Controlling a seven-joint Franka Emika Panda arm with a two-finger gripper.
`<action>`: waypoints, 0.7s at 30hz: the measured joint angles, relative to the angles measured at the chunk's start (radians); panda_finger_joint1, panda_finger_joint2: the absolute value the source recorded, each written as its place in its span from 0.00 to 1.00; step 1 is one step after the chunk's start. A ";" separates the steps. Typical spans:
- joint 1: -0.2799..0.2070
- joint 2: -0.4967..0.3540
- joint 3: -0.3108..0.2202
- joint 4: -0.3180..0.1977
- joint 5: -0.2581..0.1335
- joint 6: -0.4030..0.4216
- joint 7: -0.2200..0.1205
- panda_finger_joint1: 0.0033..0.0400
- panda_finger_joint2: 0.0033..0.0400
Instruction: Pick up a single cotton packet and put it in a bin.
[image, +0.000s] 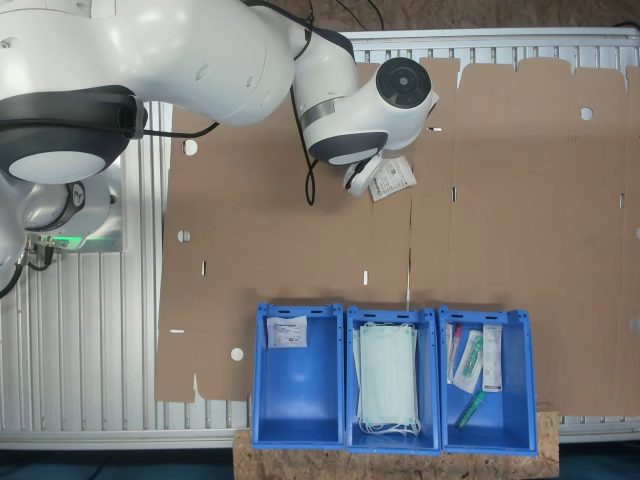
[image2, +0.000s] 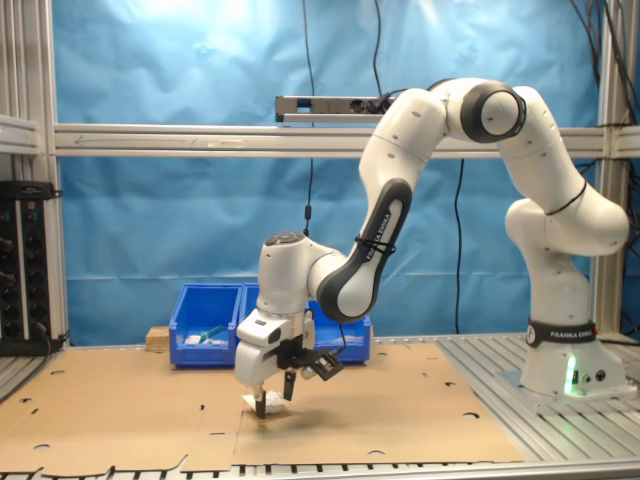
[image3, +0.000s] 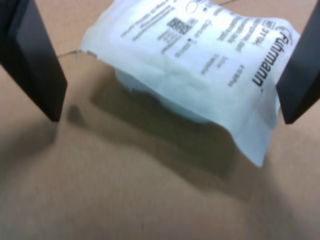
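A white cotton packet (image3: 200, 65) with black print lies on the brown cardboard, one edge lifted off the surface. My gripper (image3: 170, 119) is open, its black fingers (image3: 35, 60) standing on either side of the packet. In the first exterior view the packet (image: 392, 178) sticks out from under the gripper (image: 362, 180) near the far middle of the cardboard. In the second exterior view the gripper (image2: 272, 400) is low over the packet (image2: 255, 403). Three blue bins stand in a row at the near edge in the first exterior view. The bin (image: 298, 405) at the first exterior view's left holds another cotton packet (image: 287, 332).
The middle bin (image: 392, 313) holds pale green face masks (image: 388, 378). The bin (image: 512, 400) at the first exterior view's right holds long strip packets (image: 492, 357). The cardboard sheet (image: 520, 200) covers the table. The arm's base (image2: 565, 360) stands at the second exterior view's right.
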 joint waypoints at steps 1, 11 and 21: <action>-0.002 0.000 0.000 0.001 0.000 0.004 0.000 1.00 1.00; -0.024 -0.002 0.000 0.009 0.000 0.027 0.000 1.00 1.00; -0.051 0.000 0.000 0.009 0.000 0.036 0.000 1.00 1.00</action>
